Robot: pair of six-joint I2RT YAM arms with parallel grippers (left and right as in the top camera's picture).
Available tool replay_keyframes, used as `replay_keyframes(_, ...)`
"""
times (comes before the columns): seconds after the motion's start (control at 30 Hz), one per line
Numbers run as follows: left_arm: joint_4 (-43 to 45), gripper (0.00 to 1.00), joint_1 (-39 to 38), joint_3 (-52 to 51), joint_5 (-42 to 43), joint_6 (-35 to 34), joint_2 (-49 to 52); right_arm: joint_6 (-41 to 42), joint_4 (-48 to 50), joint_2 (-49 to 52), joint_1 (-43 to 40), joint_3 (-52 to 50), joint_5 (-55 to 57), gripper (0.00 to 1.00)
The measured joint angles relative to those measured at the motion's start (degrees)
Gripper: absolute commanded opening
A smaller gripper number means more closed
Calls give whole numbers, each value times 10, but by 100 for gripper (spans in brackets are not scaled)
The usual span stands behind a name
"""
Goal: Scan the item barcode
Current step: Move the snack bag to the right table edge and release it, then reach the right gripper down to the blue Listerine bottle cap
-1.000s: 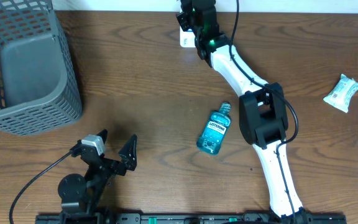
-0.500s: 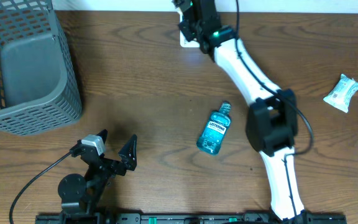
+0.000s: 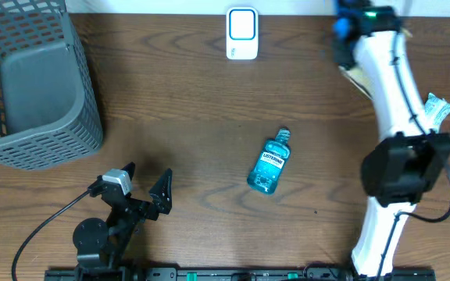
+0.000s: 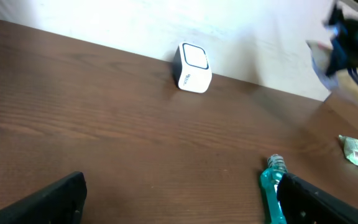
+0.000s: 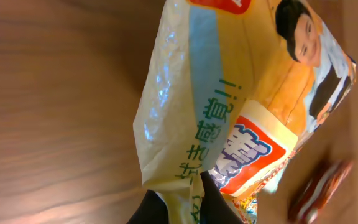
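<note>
Right gripper [image 5: 182, 206]: clamped shut on the yellow snack packet [image 5: 229, 106] at its edge.
Left gripper [image 3: 147, 175]: jaws spread wide, holding nothing.
Snack packet: pinched between your right fingertips.
Mouthwash bottle [image 3: 270, 164]: lying flat, well apart from both grippers.
Scanner [image 3: 241, 33]: well left of your right gripper, which sat over it a second ago.

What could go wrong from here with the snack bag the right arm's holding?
The right gripper pinches only a thin edge of the snack bag, so it may slip free. The bag is off to the side of the scanner, having already been held over it, and its barcode may or may not have read.
</note>
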Motion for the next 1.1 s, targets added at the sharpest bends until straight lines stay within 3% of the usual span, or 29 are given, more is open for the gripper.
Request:
replay_keyframes(0.23, 0, 98, 0, 0, 0, 0, 0, 72, 123, 2, -105, -150, -37, 1)
replay_keyframes(0.43, 0, 98, 0, 0, 0, 0, 0, 39, 256, 3, -172, -265, -123, 1)
replay_keyframes(0.73, 0, 98, 0, 0, 0, 0, 0, 21, 266, 3, -257, -284, -107, 1)
replay_keyframes(0.83, 0, 98, 0, 0, 0, 0, 0, 30, 264, 3, -297, -284, -105, 17)
replay_keyframes(0.93, 0, 98, 0, 0, 0, 0, 0, 37, 249, 1, -322, -284, -139, 43)
replay_keyframes(0.97, 0, 98, 0, 0, 0, 0, 0, 37, 241, -1, -324, -283, -157, 57)
replay_keyframes(1.0, 0, 98, 0, 0, 0, 0, 0, 39, 234, -5, -325, -282, -177, 83)
replay_keyframes(1.03, 0, 98, 0, 0, 0, 0, 0, 38, 227, -10, -323, -279, -205, 99)
replay_keyframes(1.1, 0, 98, 0, 0, 0, 0, 0, 41, 214, -30, -316, -268, -252, 99)
